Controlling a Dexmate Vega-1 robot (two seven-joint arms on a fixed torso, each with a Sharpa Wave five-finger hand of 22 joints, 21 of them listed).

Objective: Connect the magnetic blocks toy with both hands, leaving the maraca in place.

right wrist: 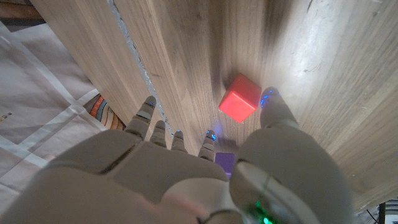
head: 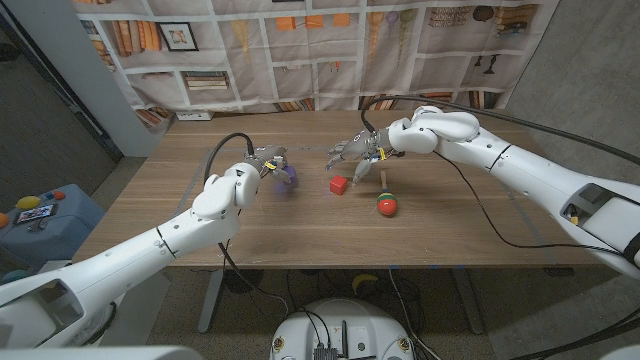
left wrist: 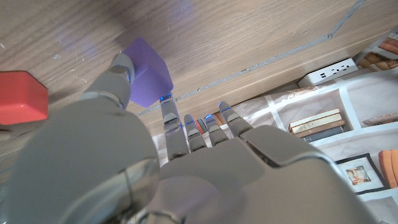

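A purple block (head: 287,178) is just above the wooden table (head: 300,235) left of centre. My left hand (head: 262,166) holds it: the thumb (left wrist: 121,65) presses one side of the purple block (left wrist: 148,81) and a fingertip (left wrist: 165,107) meets its opposite corner. The red block (head: 338,185) sits a little to the right, also seen as the red block (left wrist: 22,96). My right hand (head: 355,152) hovers just behind and above it, fingers spread, holding nothing; the red block (right wrist: 239,99) shows between its thumb (right wrist: 277,112) and fingers. The maraca (head: 386,205) lies right of the red block.
The maraca's wooden handle (head: 382,175) points toward my right hand's wrist. Cables (head: 470,200) trail over the table's right part. A wall hanging with printed shelves (head: 300,50) backs the table, and a power strip (left wrist: 326,71) lies beyond the far edge.
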